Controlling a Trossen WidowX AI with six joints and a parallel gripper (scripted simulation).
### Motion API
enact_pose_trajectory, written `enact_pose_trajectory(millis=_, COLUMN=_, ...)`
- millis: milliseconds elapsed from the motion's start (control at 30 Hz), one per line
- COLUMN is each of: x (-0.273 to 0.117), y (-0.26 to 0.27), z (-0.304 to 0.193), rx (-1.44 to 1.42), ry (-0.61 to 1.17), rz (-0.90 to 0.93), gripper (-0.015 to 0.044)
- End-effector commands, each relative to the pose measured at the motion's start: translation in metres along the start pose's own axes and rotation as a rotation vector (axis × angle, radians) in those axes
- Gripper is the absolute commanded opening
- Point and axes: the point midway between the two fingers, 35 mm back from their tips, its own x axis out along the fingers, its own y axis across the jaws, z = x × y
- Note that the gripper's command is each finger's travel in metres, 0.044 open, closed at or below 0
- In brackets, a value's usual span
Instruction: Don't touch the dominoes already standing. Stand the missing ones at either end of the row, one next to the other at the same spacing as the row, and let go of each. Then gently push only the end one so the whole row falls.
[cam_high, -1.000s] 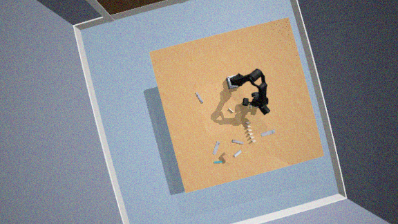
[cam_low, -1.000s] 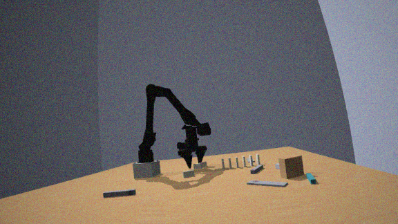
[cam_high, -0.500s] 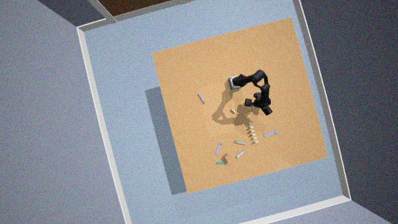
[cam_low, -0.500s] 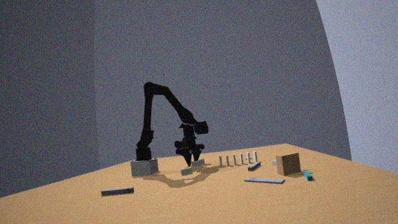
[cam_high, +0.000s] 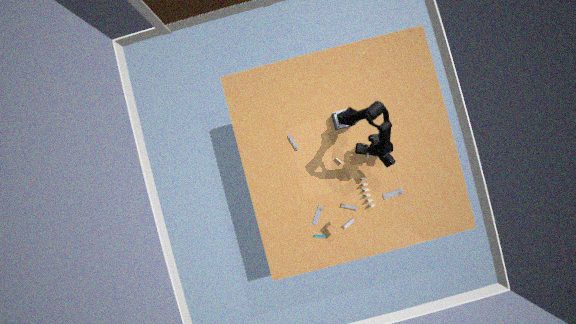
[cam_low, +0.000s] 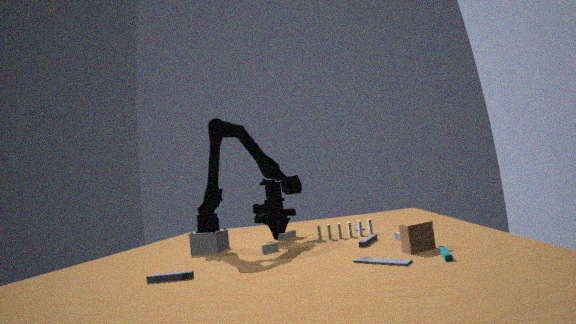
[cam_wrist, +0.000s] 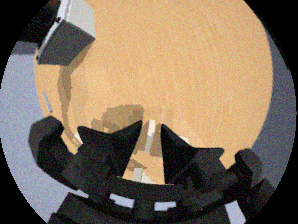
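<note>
Several thin pale dominoes stand upright in a short, evenly spaced row. One loose block lies flat between the arm base and the row. Another block lies just behind the fingers in the exterior view. My gripper points down beyond the base end of the row, low over the table. Its fingers are partly closed but apart. A narrow pale piece shows in the gap, with space on both sides. The overhead view hides the fingertips under the arm.
Grey bars lie scattered around, one close beside the row. A brown box and a teal bar are farther off. The arm base stands beyond.
</note>
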Motion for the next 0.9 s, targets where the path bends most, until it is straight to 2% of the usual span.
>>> enact_pose_trajectory(millis=0, x=0.000, y=0.000, z=0.000, rx=0.002, ry=0.003, rz=0.001, gripper=0.0117)
enact_pose_trajectory(millis=467, x=0.000, y=0.000, z=0.000, rx=0.002, ry=0.003, rz=0.001, gripper=0.0023)
enact_pose_trajectory(millis=667, x=-0.002, y=0.000, z=0.000, rx=0.002, ry=0.003, rz=0.001, gripper=0.0020)
enact_pose_trajectory(millis=867, x=-0.063, y=-0.001, z=0.002, rx=0.002, ry=0.003, rz=0.001, gripper=0.0020)
